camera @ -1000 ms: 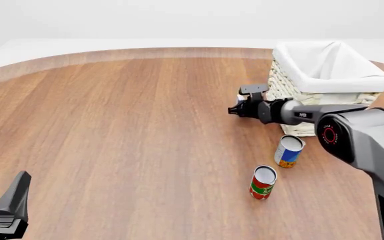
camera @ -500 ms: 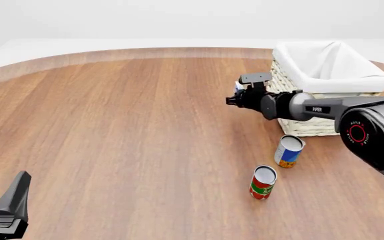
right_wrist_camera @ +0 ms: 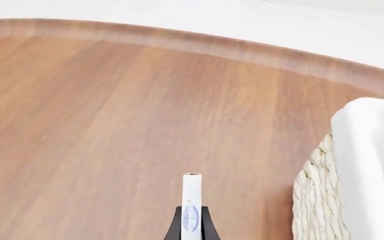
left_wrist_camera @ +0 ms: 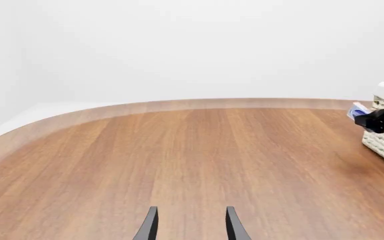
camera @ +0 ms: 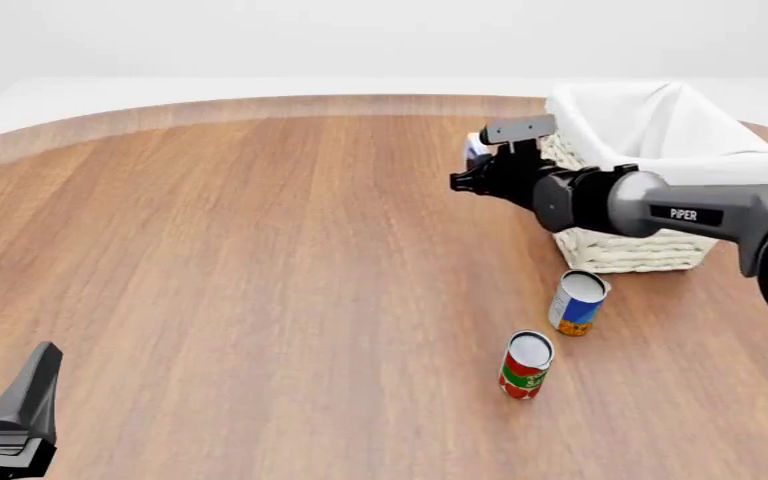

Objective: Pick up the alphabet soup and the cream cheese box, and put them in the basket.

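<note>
My right gripper [camera: 471, 172] is shut on the cream cheese box [camera: 475, 152], a thin white and blue box held on edge above the table, just left of the basket [camera: 651, 140]. In the right wrist view the cream cheese box [right_wrist_camera: 191, 205] stands between the fingers, with the basket [right_wrist_camera: 352, 165] beside it. The alphabet soup [camera: 578, 302], a blue and white can with an orange band, stands upright on the table in front of the basket. My left gripper [left_wrist_camera: 188, 227] hovers open over bare wood at the near left; from there the cream cheese box [left_wrist_camera: 356, 109] shows far off.
A red and green can [camera: 527, 365] stands on the table just in front of the alphabet soup. The round wooden table [camera: 224, 250] stretches wide to the left, its curved far edge against a white background.
My right gripper has risen and moved farther back with the cream cheese box, staying left of the basket. The cans and my left arm have not moved.
</note>
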Controlling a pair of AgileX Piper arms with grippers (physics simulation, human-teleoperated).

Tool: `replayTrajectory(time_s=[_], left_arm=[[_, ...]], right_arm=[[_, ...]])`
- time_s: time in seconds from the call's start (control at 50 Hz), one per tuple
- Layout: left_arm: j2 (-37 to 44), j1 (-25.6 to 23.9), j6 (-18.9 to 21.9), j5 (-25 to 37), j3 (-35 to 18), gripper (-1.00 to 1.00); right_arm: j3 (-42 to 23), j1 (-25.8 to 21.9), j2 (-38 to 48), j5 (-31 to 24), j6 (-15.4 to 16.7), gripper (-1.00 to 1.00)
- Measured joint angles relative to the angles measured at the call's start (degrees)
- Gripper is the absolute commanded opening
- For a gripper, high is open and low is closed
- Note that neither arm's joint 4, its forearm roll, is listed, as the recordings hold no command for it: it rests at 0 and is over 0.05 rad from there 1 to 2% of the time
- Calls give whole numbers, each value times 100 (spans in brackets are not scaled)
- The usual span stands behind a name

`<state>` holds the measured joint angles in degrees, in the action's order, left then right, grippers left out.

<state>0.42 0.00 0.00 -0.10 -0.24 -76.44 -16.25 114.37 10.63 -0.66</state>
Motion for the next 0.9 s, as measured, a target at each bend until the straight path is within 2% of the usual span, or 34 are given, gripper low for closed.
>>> replayTrajectory(time_s=[0.44, 0.9], left_arm=[[0, 0, 0, 0, 0, 100], [0, 0, 0, 0, 0, 100]], right_arm=[[682, -106, -1134, 0, 248, -100], [1117, 79, -2152, -152, 595, -100]])
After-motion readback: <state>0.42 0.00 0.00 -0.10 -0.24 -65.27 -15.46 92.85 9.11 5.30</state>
